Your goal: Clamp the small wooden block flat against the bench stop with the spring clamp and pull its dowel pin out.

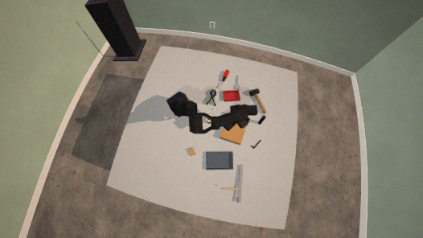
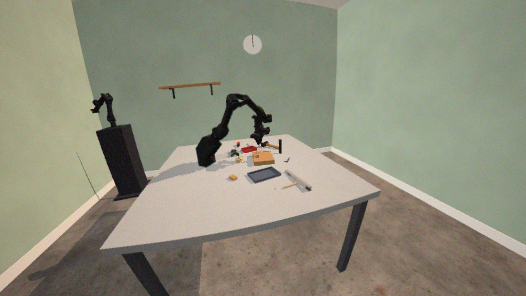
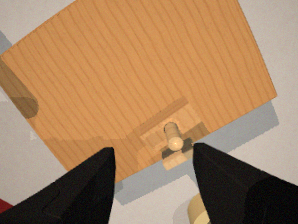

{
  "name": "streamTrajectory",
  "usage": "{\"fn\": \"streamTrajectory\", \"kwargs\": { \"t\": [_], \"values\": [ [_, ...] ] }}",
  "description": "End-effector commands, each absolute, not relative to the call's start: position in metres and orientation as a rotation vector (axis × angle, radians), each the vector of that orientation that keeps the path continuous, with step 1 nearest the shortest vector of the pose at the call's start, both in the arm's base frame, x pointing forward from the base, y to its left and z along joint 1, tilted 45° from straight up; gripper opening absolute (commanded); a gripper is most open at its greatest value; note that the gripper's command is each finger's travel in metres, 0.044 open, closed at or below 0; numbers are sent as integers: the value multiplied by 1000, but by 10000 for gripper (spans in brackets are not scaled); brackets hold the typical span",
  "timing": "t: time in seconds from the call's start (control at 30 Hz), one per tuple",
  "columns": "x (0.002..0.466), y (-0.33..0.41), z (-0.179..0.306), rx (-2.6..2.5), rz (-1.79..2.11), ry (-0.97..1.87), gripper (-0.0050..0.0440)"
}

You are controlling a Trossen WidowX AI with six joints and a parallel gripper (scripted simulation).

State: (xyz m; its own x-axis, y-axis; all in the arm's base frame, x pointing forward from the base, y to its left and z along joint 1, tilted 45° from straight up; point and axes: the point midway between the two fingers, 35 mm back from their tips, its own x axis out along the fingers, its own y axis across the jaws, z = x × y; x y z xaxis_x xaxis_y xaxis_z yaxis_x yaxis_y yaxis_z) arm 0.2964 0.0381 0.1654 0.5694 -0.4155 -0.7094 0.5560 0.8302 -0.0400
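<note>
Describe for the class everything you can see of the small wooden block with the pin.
The block is small, pale wood, squarish, lying flat at the near edge of the ribbed orange board. A light dowel pin stands upright in its hole, its rounded top showing. A raised strip of the board, apparently the stop, runs along its far side. Nothing grips it: the gripper hangs above, partly closed and holding nothing, one finger on each side. No clamp is on it.

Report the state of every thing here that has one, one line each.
gripper: partly open, holding nothing, above the block.
dowel pin: seated in the block, not yet pulled.
small wooden block: at the edge of the board, no clamp on it.
spring clamp: lying on the table, apart from the block.
</note>
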Motion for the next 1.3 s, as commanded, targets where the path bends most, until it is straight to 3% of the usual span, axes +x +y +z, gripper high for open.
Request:
{"fn": "streamTrajectory", "kwargs": {
  "t": [0.0, 0.5, 1.27],
  "values": [
    [298, 37, 161, 260, -606, 766, 130],
    [303, 33, 159, 489, -702, 690, 0],
    [311, 28, 154, 857, -845, 548, 0]
  ]
}}
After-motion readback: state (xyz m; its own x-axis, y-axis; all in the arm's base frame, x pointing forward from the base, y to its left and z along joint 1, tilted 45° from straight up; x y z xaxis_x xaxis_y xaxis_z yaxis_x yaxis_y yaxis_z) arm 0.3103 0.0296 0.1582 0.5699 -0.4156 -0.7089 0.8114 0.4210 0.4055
